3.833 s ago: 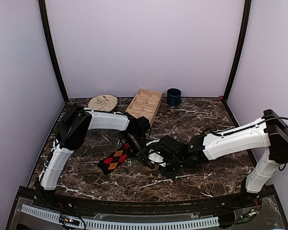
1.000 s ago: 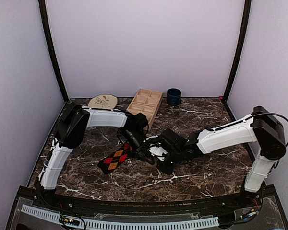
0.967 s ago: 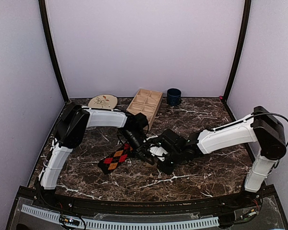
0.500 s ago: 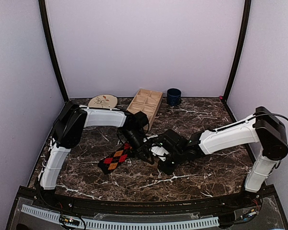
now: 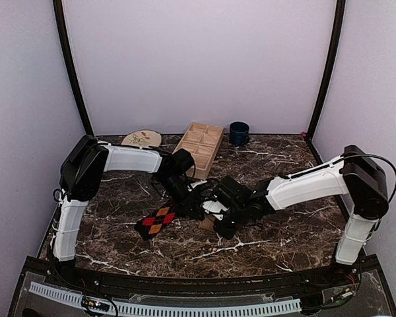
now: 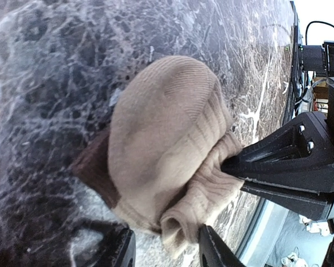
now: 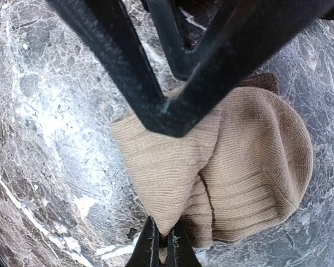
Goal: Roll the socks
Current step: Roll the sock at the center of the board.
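A dark marble table (image 5: 287, 231) seen from above, with two robot arms reaching in from left and right and meeting at the centre of the frame. Under their black wrists lies the tan sock (image 6: 167, 139), bunched into a loose, folded bundle; from above only a small beige sliver shows, the rest hidden by the arms.

The right gripper (image 7: 162, 247) is clenched, pinching the bundle's lower edge. In the right wrist view the other arm's black fingers cross the top of the frame and cover part of the sock. The left gripper (image 6: 164, 253) stands partly spread, a rolled fold of the sock between its fingers; I cannot tell whether it presses.

The argyle sock (image 5: 157, 219) lies flat just left of centre, beside the left arm. Along the back edge stand a plate (image 5: 141, 139), a wooden tray (image 5: 199, 145) and a dark mug (image 5: 238, 133).
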{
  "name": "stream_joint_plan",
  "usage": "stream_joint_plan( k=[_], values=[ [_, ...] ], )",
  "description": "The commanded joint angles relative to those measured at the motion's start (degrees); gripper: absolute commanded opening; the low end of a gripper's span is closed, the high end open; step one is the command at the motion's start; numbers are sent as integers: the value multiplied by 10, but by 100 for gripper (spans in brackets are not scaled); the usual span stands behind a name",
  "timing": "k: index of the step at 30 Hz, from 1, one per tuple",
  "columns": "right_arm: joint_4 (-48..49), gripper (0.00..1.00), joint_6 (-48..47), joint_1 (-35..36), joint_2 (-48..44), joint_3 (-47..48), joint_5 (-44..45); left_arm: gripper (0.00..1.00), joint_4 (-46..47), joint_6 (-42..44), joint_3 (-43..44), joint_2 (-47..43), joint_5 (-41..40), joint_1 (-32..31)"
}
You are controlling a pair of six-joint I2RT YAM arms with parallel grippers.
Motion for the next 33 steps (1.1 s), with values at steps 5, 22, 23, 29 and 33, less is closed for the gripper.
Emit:
stream_joint_plan(
  k=[5,22,23,29,33],
  values=[
    [-60,0,-1,-5,28,18,-18,42,39,-26,-39,-30,-85,15],
    [-140,0,-1,-53,59,97,-167,42,175,-100,-144,-154,-157,26],
    [-145,0,-1,-57,64,104,-178,42,188,-106,-157,-164,-158,26],
    [-181,0,-1,-76,96,143,-243,42,261,-128,-234,-234,-158,24],
    [-191,0,7,-91,112,155,-289,41,291,-121,-264,-274,-164,12]
  ],
)
